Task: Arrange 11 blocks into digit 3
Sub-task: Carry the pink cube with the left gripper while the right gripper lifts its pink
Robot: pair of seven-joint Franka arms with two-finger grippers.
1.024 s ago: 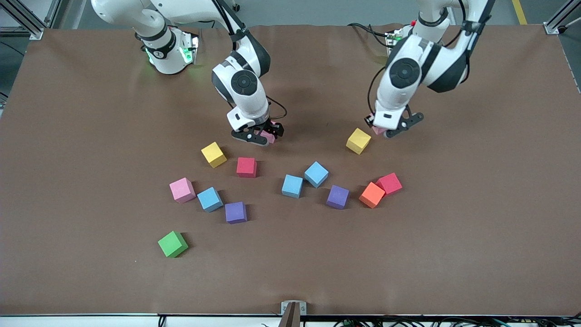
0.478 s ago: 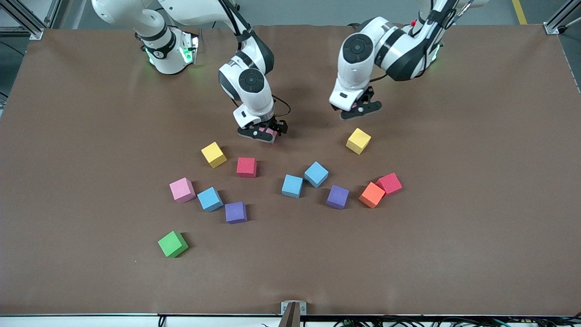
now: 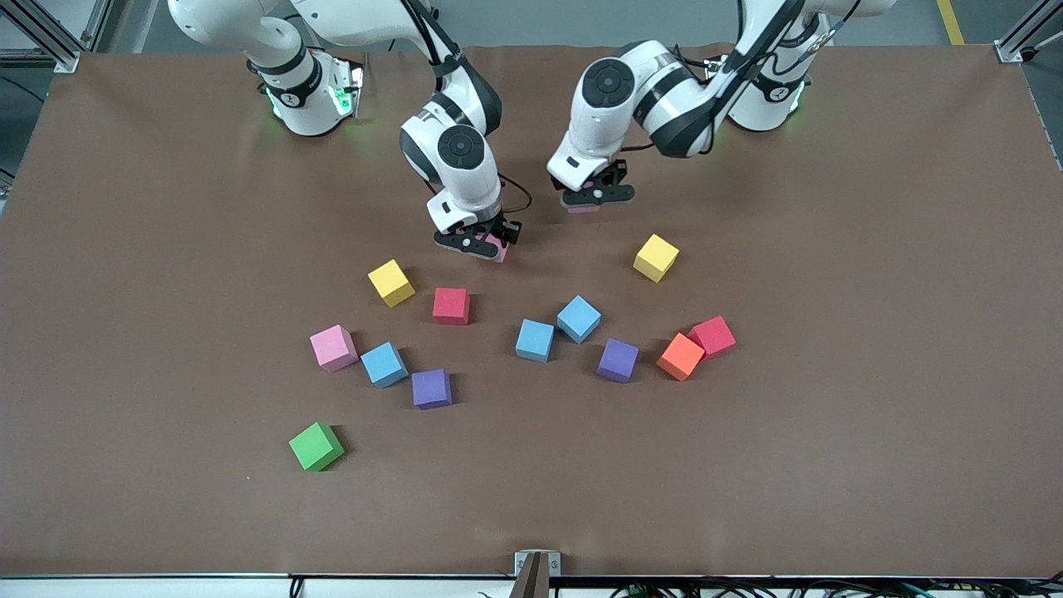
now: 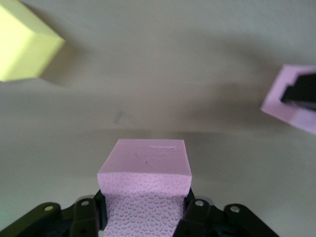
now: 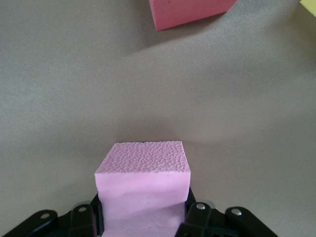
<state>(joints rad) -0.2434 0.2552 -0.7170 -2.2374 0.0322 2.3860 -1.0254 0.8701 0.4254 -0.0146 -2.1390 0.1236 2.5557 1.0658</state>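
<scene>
Brown surface [image 3: 830,465] spans the whole front view, carrying scattered foam cubes.

Left arm [image 3: 664,87] reaches in from its base toward mid-surface. Left claw [image 3: 591,197] clamped on a pink cube [image 3: 584,208], held over bare surface; its wrist view shows the cube [image 4: 144,185] squeezed between both fingers [image 4: 195,217].

Right arm [image 3: 453,141] reaches down beside it. Right claw [image 3: 479,242] closed on a second pink cube [image 3: 497,247], low at the surface; I cannot tell if the cube touches down. Its wrist view shows the cube [image 5: 143,190] seated between the fingers [image 5: 197,217].

Loose cubes, none yet in a digit figure:
- yellow cube [image 3: 656,257], alone toward the left arm's end
- second yellow cube [image 3: 391,282] and red cube [image 3: 451,306], near each other, just nearer the camera than the right claw
- two light blue cubes [image 3: 535,340] [image 3: 579,319], corners close together at mid-surface
- purple cube [image 3: 618,360] beside them
- orange cube [image 3: 681,356] touching second red cube [image 3: 712,335]
- third pink cube [image 3: 333,347], third light blue cube [image 3: 384,364], second purple cube [image 3: 432,388], a loose diagonal string toward the right arm's end
- green cube [image 3: 315,446], nearest the camera, apart from the rest.
</scene>
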